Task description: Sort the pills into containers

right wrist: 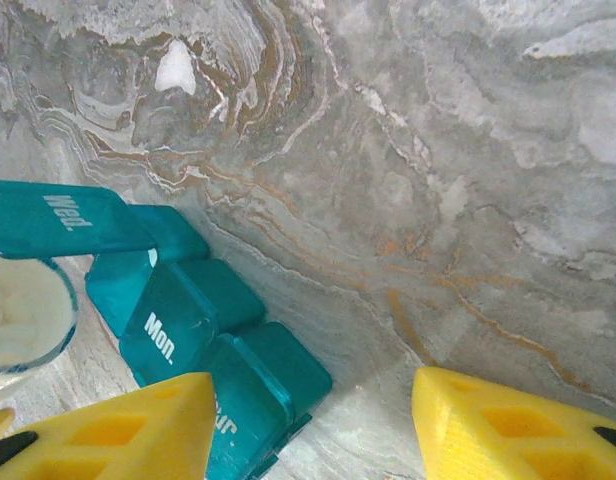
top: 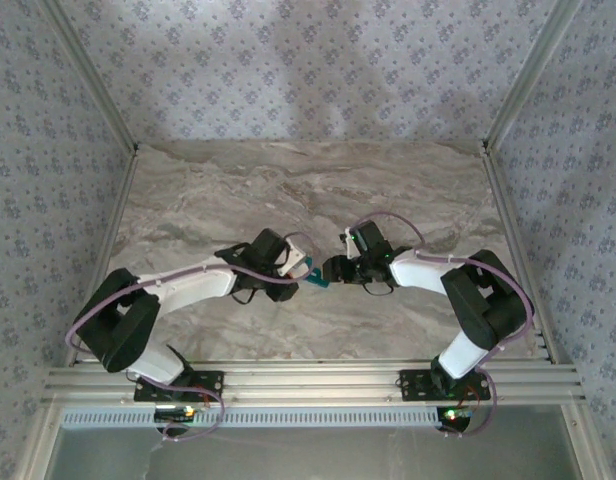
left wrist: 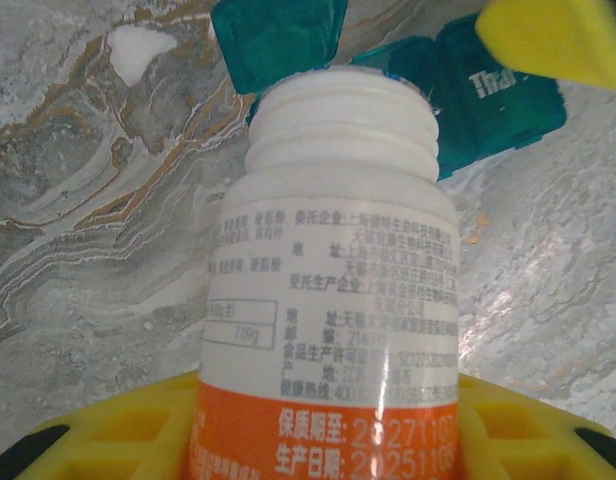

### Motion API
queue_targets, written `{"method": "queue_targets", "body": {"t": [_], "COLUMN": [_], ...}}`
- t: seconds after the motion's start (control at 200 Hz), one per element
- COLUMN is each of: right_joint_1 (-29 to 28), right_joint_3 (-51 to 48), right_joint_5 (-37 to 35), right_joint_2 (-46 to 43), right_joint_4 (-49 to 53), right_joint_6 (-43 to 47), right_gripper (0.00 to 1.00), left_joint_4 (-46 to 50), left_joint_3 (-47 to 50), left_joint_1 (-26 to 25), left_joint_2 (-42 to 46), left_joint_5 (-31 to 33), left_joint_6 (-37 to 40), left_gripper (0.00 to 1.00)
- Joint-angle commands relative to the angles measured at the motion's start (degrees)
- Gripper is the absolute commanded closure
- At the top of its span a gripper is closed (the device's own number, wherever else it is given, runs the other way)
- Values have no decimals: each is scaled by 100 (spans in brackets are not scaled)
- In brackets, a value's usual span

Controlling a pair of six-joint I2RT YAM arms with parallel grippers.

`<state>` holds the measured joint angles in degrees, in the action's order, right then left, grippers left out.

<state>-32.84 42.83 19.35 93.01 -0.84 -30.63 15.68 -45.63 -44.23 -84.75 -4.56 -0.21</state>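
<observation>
**Pouring position, near the middle of the counter (top: 288,180), somewhat closer to its near edge than to its far edge.** The left claw (left wrist: 323,430) pinches an uncapped white bottle (left wrist: 338,250) with an orange band, gripping it low on the body. The bottle is tipped so that its threaded mouth points away from the claw and toward the teal pill box (right wrist: 188,320), which lies just past the rim.

The right claw (right wrist: 316,390) is spread and pinches nothing. Its left finger overlaps the near end of the pill box, and a corner of the box reaches into the gap between the fingers.

In the right wrist view the box's long axis runs diagonally, from that finger away toward the bottle mouth. The lid marked "Wed." (right wrist: 58,215) at the far end is raised, and the lid marked "Mon." is shut.

The coming move probably turns on one relation: whether the bottle mouth sits squarely over the opened end compartment rather than beside it. The left arm carries the pour, while the right claw is placed to steady the box.

**Limits of view.**
- The floor of the opened compartment is hidden by the bottle.
- The third lid's lettering is cut off by the finger.
- The pale mass in the bottle mouth, presumably the pills (right wrist: 18,305), is blurred, so single pills cannot be made out.
- Whether any pills lie in the box cannot be told.
- From above, the box is a small teal patch between the claws.
</observation>
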Motion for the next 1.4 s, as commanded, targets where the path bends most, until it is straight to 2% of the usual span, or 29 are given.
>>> {"method": "queue_targets", "body": {"t": [0.0, 0.375, 0.67, 1.124, 1.399], "right_joint_1": [55, 172, 531, 1097, 1588], "right_joint_3": [213, 426, 710, 1408, 1984], "right_joint_5": [-2, 0, -15, -182, -510], "right_joint_2": [34, -286, -769, -921, -646], "right_joint_4": [109, 381, 947, 2047, 2692], "right_joint_6": [-39, -39, 67, 264, 461], "right_gripper": [42, 36, 33, 32, 31], "left_joint_4": [-600, -1702, -2292, -3412, -4089], "left_joint_3": [225, 905, 864, 249, -480], "left_joint_1": [28, 38, 166, 493, 689], "left_joint_2": [329, 994, 1334, 759, 207], "left_joint_5": [-146, -290, -400, -1016, -1541], "left_joint_6": [-120, -158, -150, 8, -11], "left_gripper": [100, 100, 100, 100, 100]}}
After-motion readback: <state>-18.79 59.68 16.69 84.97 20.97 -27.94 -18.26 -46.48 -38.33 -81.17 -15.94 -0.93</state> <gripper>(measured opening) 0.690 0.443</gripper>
